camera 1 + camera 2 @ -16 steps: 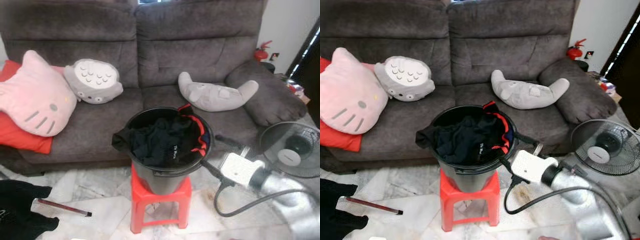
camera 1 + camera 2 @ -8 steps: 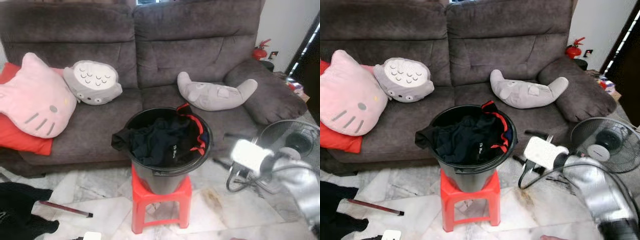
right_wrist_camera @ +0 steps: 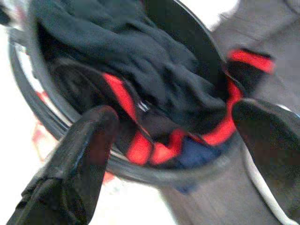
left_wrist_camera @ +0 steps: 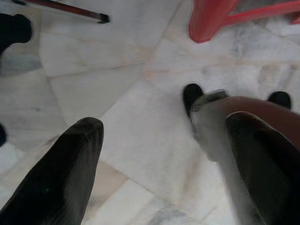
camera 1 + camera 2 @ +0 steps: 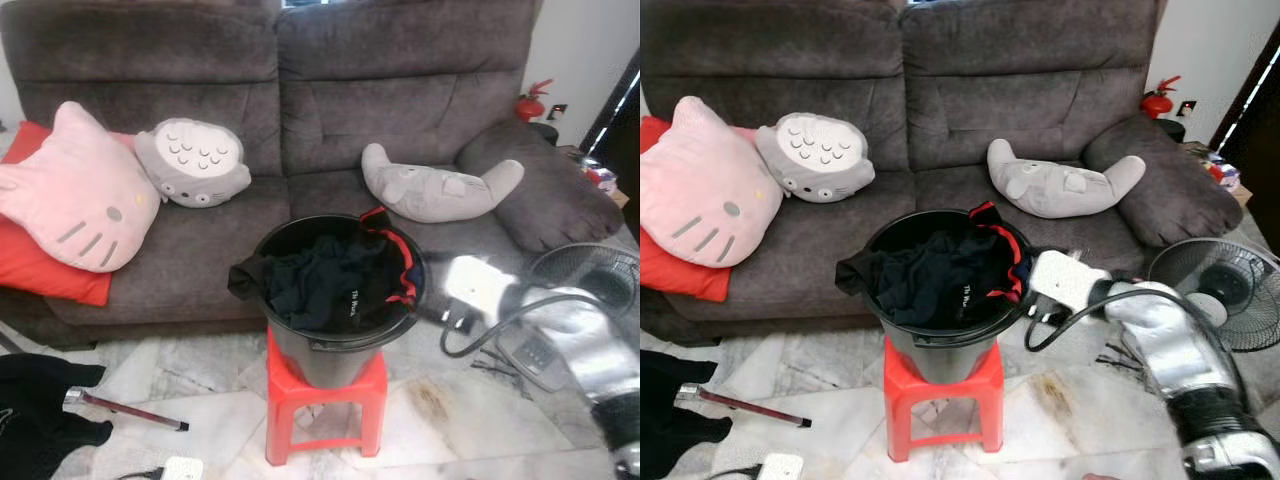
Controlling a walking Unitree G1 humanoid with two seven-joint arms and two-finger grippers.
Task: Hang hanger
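A black bucket (image 5: 322, 366) stands on a red stool (image 5: 325, 400) in front of the sofa. It holds black clothes with red trim (image 5: 325, 282). My right arm (image 5: 1160, 335) reaches in from the right, its white wrist beside the bucket's right rim. In the right wrist view the right gripper (image 3: 174, 115) is open, with the rim and the red-trimmed cloth (image 3: 154, 89) showing between its fingers. The left gripper (image 4: 164, 124) hangs open over the marble floor near a stool leg (image 4: 211, 18). A dark red rod (image 5: 128, 410) lies on the floor at the left.
A grey sofa (image 5: 300, 90) carries a pink cat cushion (image 5: 75, 190), a grey round plush (image 5: 195, 160) and a grey curved plush (image 5: 440, 190). A floor fan (image 5: 1225, 300) stands at the right. A black garment (image 5: 35, 415) lies on the floor.
My right arm has moved its wrist slightly beside the bucket's rim. The camera has shifted slightly. The bucket and the rod have stayed put.
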